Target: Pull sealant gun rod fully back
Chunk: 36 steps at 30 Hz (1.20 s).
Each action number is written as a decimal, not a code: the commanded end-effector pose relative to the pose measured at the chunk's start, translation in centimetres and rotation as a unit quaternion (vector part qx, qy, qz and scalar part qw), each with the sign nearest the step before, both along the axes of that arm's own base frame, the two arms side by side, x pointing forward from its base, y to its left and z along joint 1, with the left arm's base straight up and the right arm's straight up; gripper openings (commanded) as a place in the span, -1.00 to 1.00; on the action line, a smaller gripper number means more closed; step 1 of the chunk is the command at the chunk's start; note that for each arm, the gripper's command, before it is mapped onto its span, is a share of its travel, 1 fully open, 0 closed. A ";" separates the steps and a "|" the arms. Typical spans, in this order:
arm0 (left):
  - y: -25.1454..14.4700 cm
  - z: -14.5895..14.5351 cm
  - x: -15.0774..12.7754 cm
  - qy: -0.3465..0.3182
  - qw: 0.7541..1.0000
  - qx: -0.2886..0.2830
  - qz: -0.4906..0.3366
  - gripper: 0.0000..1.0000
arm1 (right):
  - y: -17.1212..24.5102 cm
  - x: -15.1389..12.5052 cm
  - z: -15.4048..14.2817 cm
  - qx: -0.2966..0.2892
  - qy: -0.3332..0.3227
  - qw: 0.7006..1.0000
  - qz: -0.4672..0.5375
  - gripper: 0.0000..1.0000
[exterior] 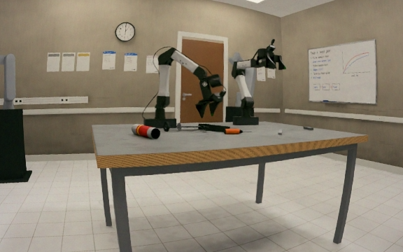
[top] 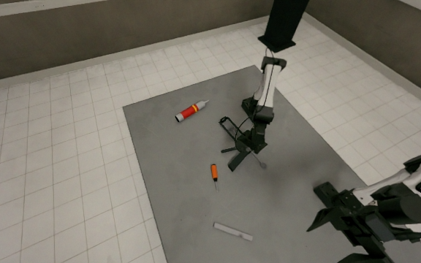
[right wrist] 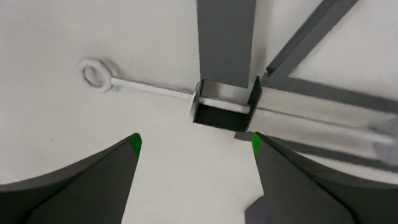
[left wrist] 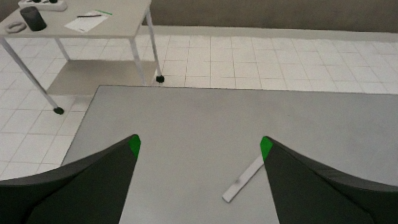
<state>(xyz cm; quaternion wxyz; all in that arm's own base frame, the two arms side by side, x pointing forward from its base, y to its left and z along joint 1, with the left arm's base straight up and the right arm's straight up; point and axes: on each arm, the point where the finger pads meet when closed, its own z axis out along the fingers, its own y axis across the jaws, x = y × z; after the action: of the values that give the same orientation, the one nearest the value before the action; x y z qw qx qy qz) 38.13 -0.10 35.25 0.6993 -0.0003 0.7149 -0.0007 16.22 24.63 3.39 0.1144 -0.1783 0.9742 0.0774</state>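
The sealant gun (top: 237, 161) (exterior: 215, 128) (right wrist: 226, 45) lies on the table. Its thin rod (right wrist: 150, 89) sticks out behind the handle and ends in a ring (top: 263, 166) (right wrist: 107, 80); a round disc (right wrist: 387, 141) sits on its front part, inside the frame. The pale thumb plate (right wrist: 193, 106) stands nearly edge-on at the rear of the small housing. My right gripper (exterior: 207, 115) (right wrist: 196, 135) is open and empty, above the gun, with the housing and plate beyond its fingertips in the right wrist view. My left gripper (exterior: 279, 54) (left wrist: 200, 138) is open and empty, raised high away from the gun.
A red and grey cartridge (top: 188, 112) (exterior: 145, 131) lies beyond the gun's front. An orange screwdriver (top: 214, 172) (exterior: 233, 131) lies near the handle. A pale flat bar (top: 232, 231) (left wrist: 243, 180) lies farther off. A small dark block (exterior: 308, 128) shows in the exterior view.
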 end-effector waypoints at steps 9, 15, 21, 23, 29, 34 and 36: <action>0.1 1.5 0.1 -0.023 1.000 0.001 0.000 1.00 | -1.4 -2.0 -2.6 -0.098 0.100 0.987 -0.078 0.87; -0.3 0.5 0.0 -0.017 1.000 0.001 0.002 1.00 | -2.3 -2.5 -4.0 -0.114 0.107 0.985 -0.073 0.87; -0.6 0.3 -0.2 -0.019 1.000 0.000 0.002 1.00 | -2.1 -2.2 -4.7 -0.108 0.103 0.986 -0.076 0.87; -0.8 0.2 -0.2 -0.019 1.000 0.000 0.002 1.00 | -2.1 -2.2 -5.0 -0.108 0.103 0.986 -0.076 0.87; -1.3 -0.3 -0.4 -0.019 1.000 0.000 0.002 1.00 | -2.2 -2.2 -5.9 -0.108 0.103 0.986 -0.076 0.87; -1.6 -0.7 -0.5 -0.019 1.000 0.000 0.002 1.00 | -2.3 -2.1 -6.3 -0.108 0.103 0.986 -0.076 0.87; -1.6 -0.7 -0.5 -0.019 1.000 0.000 0.002 1.00 | -2.3 -2.1 -6.3 -0.108 0.103 0.986 -0.076 0.87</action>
<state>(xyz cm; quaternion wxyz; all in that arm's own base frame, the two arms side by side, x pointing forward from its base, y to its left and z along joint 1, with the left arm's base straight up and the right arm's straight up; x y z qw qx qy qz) 37.86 -1.93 33.45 0.6957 0.0047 0.7183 -0.0040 13.85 22.28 -2.18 -0.0009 -0.1123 0.9934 -0.0223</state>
